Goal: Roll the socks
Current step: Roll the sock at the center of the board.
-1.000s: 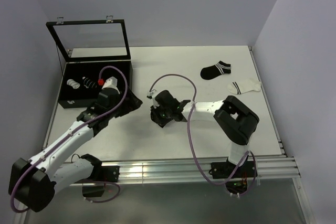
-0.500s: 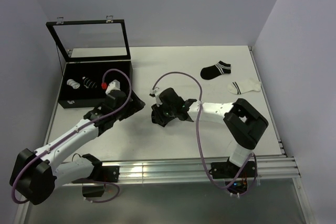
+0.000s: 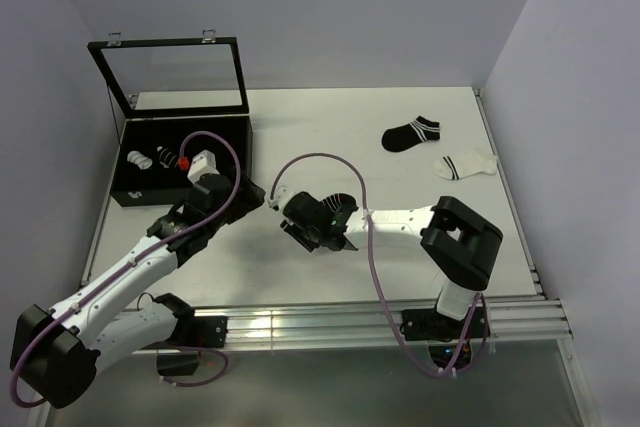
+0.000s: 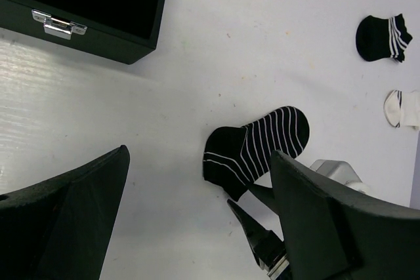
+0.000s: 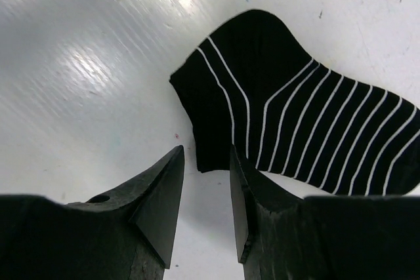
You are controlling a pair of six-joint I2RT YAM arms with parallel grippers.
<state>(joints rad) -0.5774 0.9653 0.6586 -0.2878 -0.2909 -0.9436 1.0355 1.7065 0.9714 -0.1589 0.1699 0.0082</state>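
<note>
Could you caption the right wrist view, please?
Right gripper, jaws slightly apart, poised at the edge of a flat striped sock.

This is a robotics lab, set up as a small test cell. A bare white table (image 3: 300, 137) is boxed in on 3 sides by plain pale walls (image 3: 300, 7). An aluminium rail frame (image 3: 330, 325) runs along its near edge. 2 robot arms are bolted there, a left arm (image 3: 120, 272) and a right arm (image 3: 400, 219), each trailing a purple cable (image 3: 371, 267). Socks (image 3: 411, 134) and a black case (image 3: 246, 152) are laid out on the tabletop.
</note>
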